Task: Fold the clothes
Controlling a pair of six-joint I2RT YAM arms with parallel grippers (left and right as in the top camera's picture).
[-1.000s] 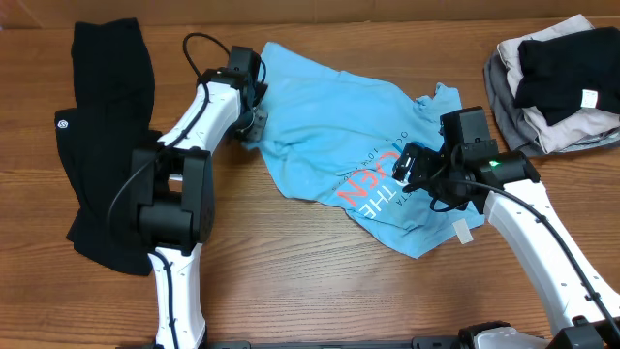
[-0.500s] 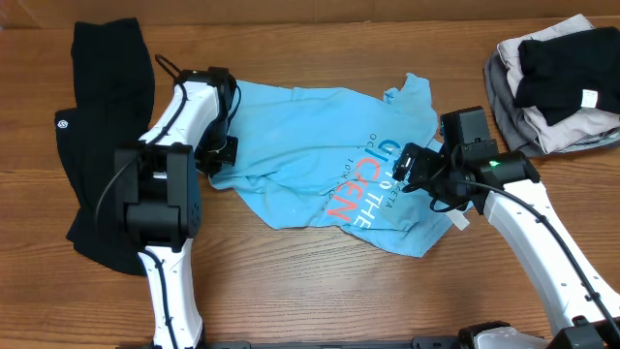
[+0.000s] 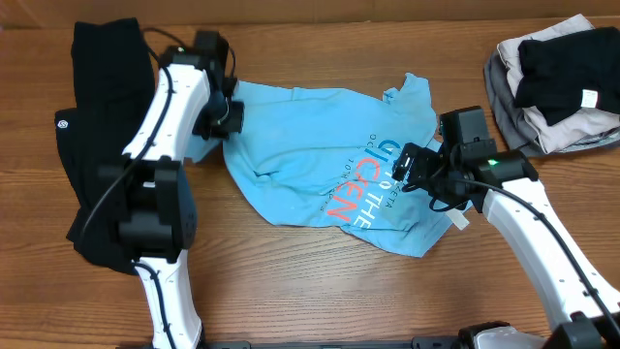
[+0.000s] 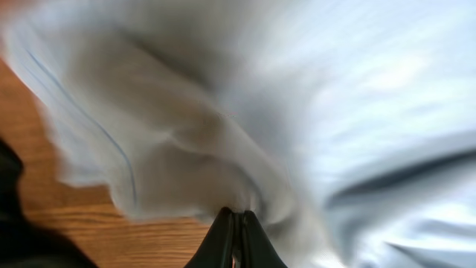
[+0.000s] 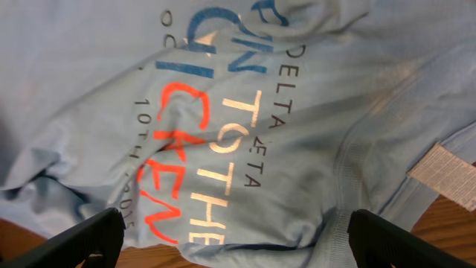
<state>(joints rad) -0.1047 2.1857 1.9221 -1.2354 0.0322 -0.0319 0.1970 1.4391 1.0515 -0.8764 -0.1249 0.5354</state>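
Note:
The light blue T-shirt [image 3: 320, 174] with red and white lettering lies rumpled across the table's middle. My left gripper [image 3: 225, 116] is shut on the shirt's left edge; its wrist view shows the closed jaws [image 4: 236, 223] pinching blurred blue cloth [image 4: 297, 112]. My right gripper [image 3: 412, 167] is open above the shirt's right part, over the print [image 5: 216, 134], its fingers [image 5: 234, 234] spread wide. The long black garment [image 3: 102, 136] with a small white round logo [image 3: 64, 123] lies at the left.
A pile of grey, black and beige clothes [image 3: 557, 82] sits at the back right. Bare wooden table [image 3: 320, 291] runs along the front. A white label [image 5: 446, 175] shows at the shirt's hem.
My left gripper has pulled the shirt's left edge a little leftward and lifted it. The shirt has shifted left. The right arm has held still.

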